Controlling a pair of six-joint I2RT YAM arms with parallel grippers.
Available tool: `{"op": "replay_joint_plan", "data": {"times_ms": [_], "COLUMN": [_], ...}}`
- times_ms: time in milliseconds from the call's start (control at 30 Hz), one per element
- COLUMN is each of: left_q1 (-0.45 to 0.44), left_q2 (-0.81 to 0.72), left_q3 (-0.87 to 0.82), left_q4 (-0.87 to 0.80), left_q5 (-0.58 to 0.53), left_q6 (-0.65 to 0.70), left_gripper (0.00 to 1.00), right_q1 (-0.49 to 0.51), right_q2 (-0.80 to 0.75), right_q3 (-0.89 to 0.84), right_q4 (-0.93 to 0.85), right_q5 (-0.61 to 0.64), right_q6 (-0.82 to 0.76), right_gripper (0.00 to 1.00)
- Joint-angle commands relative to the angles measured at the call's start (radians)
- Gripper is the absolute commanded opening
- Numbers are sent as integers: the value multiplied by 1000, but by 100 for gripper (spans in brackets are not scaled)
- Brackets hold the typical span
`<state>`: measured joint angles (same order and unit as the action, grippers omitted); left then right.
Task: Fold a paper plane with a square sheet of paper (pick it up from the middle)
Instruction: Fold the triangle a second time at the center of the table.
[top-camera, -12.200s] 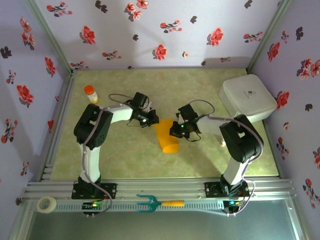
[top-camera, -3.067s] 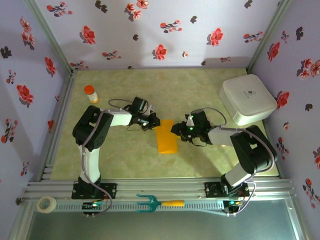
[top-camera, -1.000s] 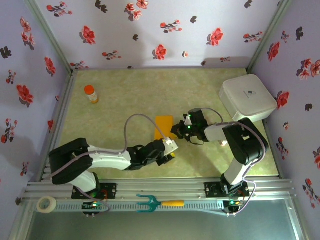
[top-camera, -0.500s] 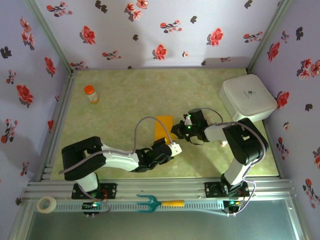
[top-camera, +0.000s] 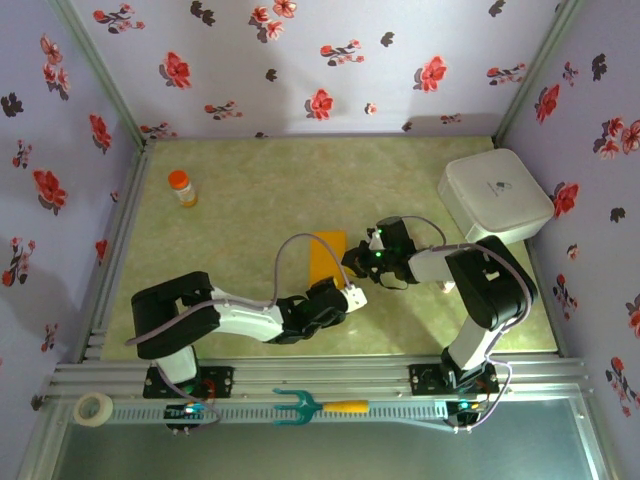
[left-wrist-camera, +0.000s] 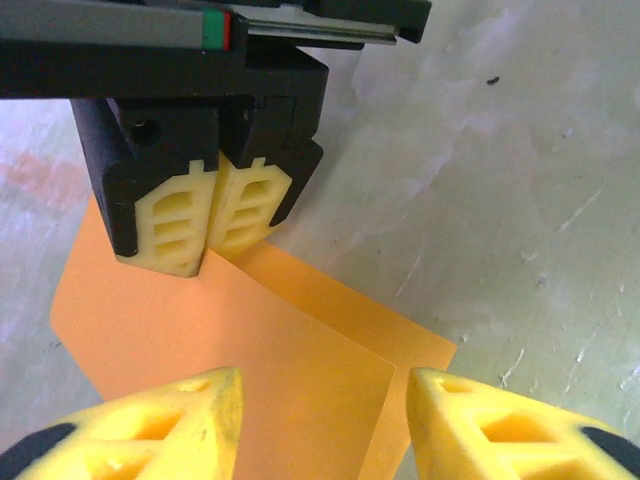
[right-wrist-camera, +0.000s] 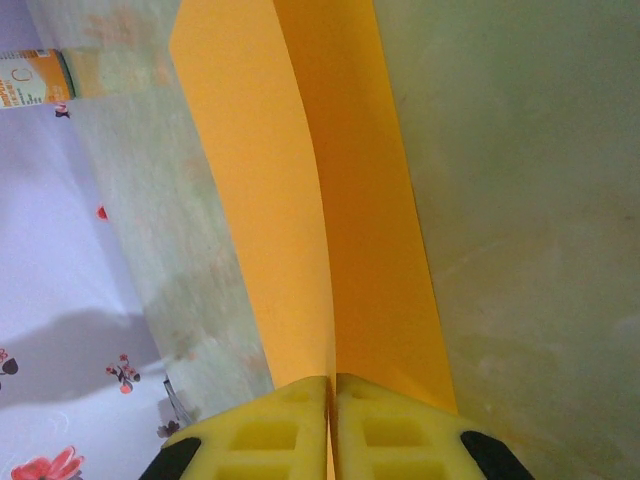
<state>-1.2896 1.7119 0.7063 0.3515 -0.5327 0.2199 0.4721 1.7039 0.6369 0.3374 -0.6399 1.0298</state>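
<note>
The square sheet of paper (top-camera: 323, 254) is orange-yellow and lies folded over on the table's middle, one layer on the other. My right gripper (top-camera: 351, 262) is shut on its right edge; in the right wrist view the pads (right-wrist-camera: 290, 425) pinch the top layer's free edge and the paper (right-wrist-camera: 300, 180) runs away from them. My left gripper (top-camera: 353, 297) sits at the sheet's near end. In the left wrist view it (left-wrist-camera: 320, 430) stands open, its fingers either side of the paper's near corner (left-wrist-camera: 230, 340), apart from it. The right gripper (left-wrist-camera: 213, 215) shows shut there.
An orange-capped bottle (top-camera: 181, 187) stands at the back left. A white box (top-camera: 495, 198) sits at the back right. On the front rail lie a teal fork (top-camera: 320, 406) and a tape roll (top-camera: 94, 408). Floral walls enclose three sides.
My left arm has reached further right and forward to the paper's near end, and its fingers have opened. The right gripper has kept its hold in place.
</note>
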Motion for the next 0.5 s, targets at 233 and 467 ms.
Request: {"op": "replay_joint_plan", "data": {"times_ms": [233, 467], "left_q1": [-5, -6], "left_q2": [-15, -48], "left_q3": [13, 5], "left_q4": [15, 15], "left_q5": [-35, -33], "left_q6": [2, -43], "left_gripper": [29, 18], "right_q1": [7, 5], "right_q2": [-18, -29], "right_q3": [19, 18], "right_q4": [-35, -63], "right_q5": [10, 32], "right_q6": [-4, -18], "right_gripper": [12, 15]}}
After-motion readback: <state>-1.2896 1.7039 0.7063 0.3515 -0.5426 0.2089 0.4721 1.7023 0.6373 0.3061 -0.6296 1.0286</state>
